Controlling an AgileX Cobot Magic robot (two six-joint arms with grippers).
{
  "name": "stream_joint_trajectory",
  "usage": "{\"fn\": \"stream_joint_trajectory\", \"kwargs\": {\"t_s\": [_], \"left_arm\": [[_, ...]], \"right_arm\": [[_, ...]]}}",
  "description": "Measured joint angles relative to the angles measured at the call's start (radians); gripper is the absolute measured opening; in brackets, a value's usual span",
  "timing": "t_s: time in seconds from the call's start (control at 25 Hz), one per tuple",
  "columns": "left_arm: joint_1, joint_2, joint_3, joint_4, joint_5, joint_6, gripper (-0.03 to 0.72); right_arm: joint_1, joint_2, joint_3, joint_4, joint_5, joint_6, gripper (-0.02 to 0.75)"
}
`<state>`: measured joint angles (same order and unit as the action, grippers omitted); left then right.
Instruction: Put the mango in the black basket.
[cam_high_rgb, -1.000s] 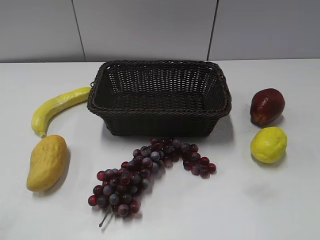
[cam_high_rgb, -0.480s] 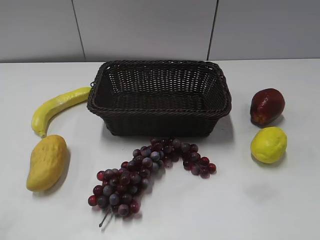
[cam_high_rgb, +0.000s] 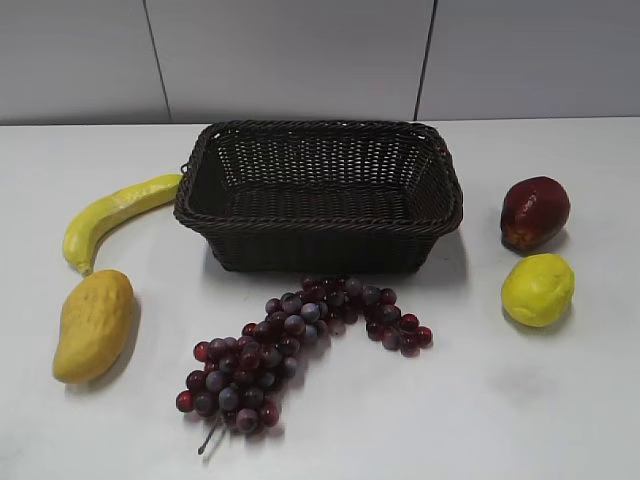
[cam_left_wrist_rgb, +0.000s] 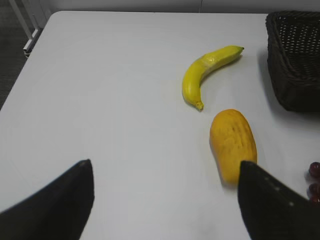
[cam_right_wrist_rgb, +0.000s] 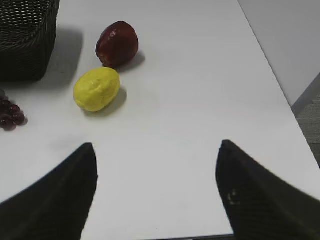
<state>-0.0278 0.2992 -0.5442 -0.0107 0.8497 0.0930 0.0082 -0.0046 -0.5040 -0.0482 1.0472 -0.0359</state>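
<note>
While the mango (cam_high_rgb: 93, 324) lies untouched near the table's left edge, toward the front, we have nothing in hand yet. It rests on its side, tapered end toward the front edge, with bare table around it, so we judge the claw can straddle it from above. Our left gripper (cam_left_wrist_rgb: 165, 200) hangs spread wide, empty, and the mango (cam_left_wrist_rgb: 232, 145) sits just ahead of its right finger, which suits this arm for the pick. Just behind lies the banana (cam_high_rgb: 115, 215), its tip close to the basket (cam_high_rgb: 318, 230), which stands empty toward the back edge, mid-table. Grapes (cam_high_rgb: 290, 345) sprawl in front of it. Over by the right edge sit the apple (cam_high_rgb: 534, 211) and lemon (cam_high_rgb: 538, 289), with our right gripper (cam_right_wrist_rgb: 157, 195) open and idle above bare table.
</note>
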Motion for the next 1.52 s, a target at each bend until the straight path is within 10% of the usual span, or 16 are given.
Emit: {"fn": "stream_joint_trajectory", "kwargs": {"t_s": [0.48,0.84,1.52], "left_arm": [[-0.008,0.813,-0.214,-0.276,-0.066,0.075,0.69],[-0.162,1.174,-0.299,-0.286,-0.129,0.087,0.69],[-0.196,1.518,-0.353,-0.302,-0.342,0.087,0.69]], "right_arm": [[0.0,0.0,0.0,0.0,0.0,0.0,0.569],[0.0,0.0,0.0,0.0,0.0,0.0,0.569],[0.0,0.0,0.0,0.0,0.0,0.0,0.569]]}}
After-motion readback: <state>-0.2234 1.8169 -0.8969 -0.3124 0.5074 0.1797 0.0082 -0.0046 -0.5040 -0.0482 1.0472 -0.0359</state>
